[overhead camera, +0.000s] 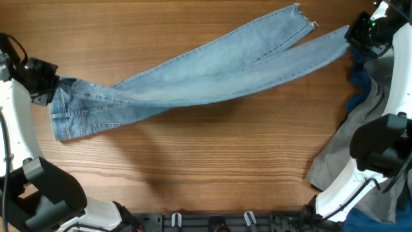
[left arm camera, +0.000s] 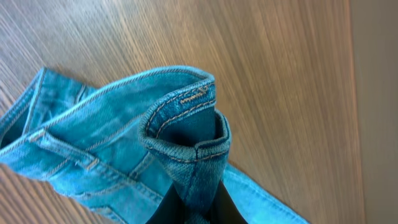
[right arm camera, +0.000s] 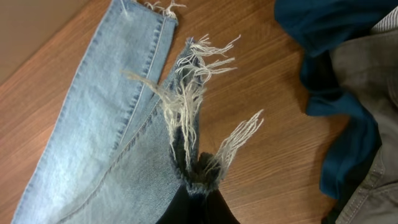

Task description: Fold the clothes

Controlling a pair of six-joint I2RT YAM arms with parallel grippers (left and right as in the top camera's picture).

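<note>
Light blue jeans (overhead camera: 212, 74) lie stretched across the table from the waist at the left to two frayed hems at the upper right. My left gripper (overhead camera: 50, 87) is shut on the waistband (left arm camera: 193, 158) at the left end; the band bunches up between its fingers. At the right end my right gripper (overhead camera: 353, 35) is shut on the frayed hem (right arm camera: 199, 171) of the nearer leg, threads fanning out above it. The other leg's hem (overhead camera: 299, 16) lies free. A grey garment (overhead camera: 357, 142) and a dark blue garment (overhead camera: 360, 77) are piled at the right edge.
The right arm's elbow hangs over the grey garment. The left arm (overhead camera: 16, 109) runs down the left edge. Bare wood (overhead camera: 212, 161) spreads in front of the jeans.
</note>
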